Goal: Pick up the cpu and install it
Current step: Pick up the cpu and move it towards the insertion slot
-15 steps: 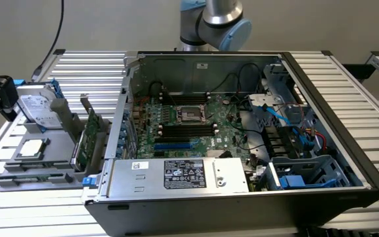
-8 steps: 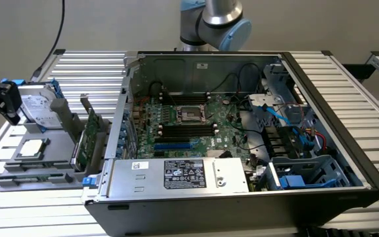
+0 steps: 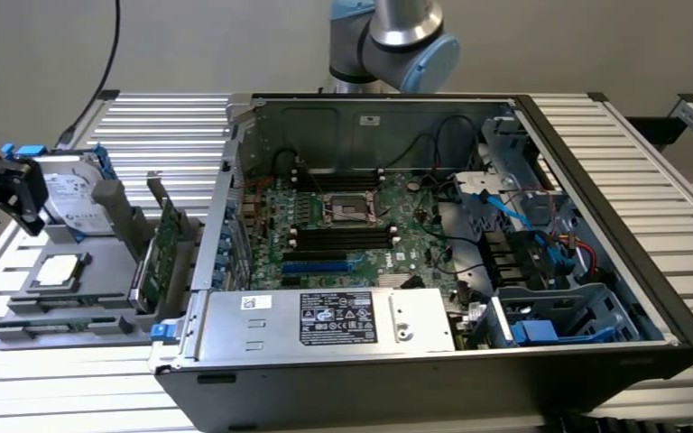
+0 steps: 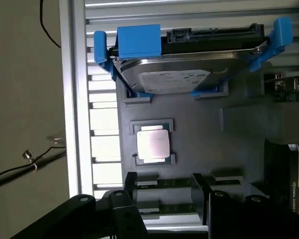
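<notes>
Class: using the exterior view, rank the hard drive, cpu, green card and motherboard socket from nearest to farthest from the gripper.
From the gripper:
1. hard drive, right beside it.
2. cpu, flat on the grey tray.
3. green card, upright beside the case.
4. motherboard socket, inside the case.

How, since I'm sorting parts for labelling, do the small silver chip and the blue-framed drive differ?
The small square silver cpu lies flat in its recess; the larger label-covered silver hard drive stands tilted. The cpu's top is bare metal; the hard drive wears a blue frame. Both sit on the grey holder.
</notes>
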`<state>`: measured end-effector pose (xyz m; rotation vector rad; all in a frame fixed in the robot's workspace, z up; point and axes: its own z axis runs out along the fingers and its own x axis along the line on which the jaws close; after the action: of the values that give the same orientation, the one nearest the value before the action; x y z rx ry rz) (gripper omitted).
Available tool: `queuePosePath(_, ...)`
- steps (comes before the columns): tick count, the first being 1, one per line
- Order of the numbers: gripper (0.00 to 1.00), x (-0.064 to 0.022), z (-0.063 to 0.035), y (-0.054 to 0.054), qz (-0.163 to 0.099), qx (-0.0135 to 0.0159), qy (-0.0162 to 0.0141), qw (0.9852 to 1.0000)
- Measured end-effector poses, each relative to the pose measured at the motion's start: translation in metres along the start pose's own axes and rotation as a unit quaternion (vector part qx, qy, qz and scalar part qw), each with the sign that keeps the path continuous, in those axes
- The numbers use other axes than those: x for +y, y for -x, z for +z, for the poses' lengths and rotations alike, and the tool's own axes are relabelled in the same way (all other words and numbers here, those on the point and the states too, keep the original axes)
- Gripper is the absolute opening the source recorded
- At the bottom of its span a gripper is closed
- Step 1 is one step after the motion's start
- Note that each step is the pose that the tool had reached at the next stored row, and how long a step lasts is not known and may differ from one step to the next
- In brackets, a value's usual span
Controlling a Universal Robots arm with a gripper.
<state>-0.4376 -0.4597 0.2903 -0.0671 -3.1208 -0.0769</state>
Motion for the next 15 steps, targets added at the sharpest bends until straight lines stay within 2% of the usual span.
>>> queuePosePath(5,0.58,0.0016,0.0091,0.0,-0.014,0.0007,-0.0003,0.9999)
queuePosePath(6,0.64,0.0019,0.011,0.0,-0.017,0.0008,-0.0003,0.9999)
queuePosePath(15,0.64,0.0039,0.0275,0.0,-0.038,0.0018,-0.0007,0.9993)
